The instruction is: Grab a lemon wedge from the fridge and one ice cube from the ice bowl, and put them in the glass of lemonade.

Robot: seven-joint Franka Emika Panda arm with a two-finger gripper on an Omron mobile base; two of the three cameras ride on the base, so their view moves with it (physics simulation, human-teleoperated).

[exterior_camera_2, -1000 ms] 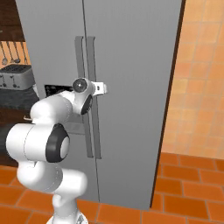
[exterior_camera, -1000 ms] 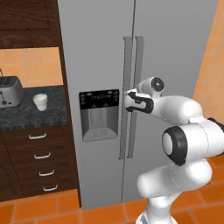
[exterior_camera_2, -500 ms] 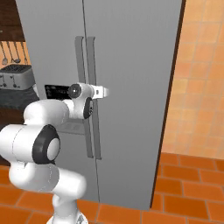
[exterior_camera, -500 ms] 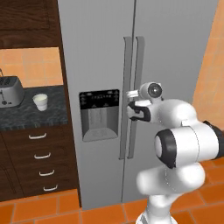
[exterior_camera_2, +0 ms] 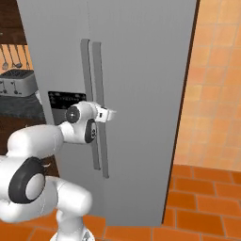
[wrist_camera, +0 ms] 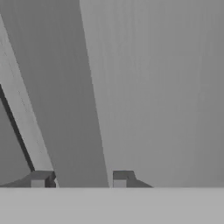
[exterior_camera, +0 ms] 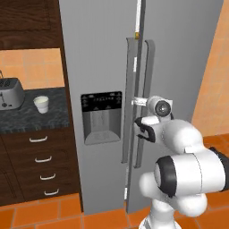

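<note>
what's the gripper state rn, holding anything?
gripper: closed on the right door handle of the fridge, one fingertip on each side of the bar.

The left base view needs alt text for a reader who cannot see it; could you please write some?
A white robot arm reaches its claw to the right-hand handle of a tall grey two-door fridge, gripping the bar at mid-height. To the left, a toaster and a small whitish cup stand on a dark counter above wooden drawers.
</note>
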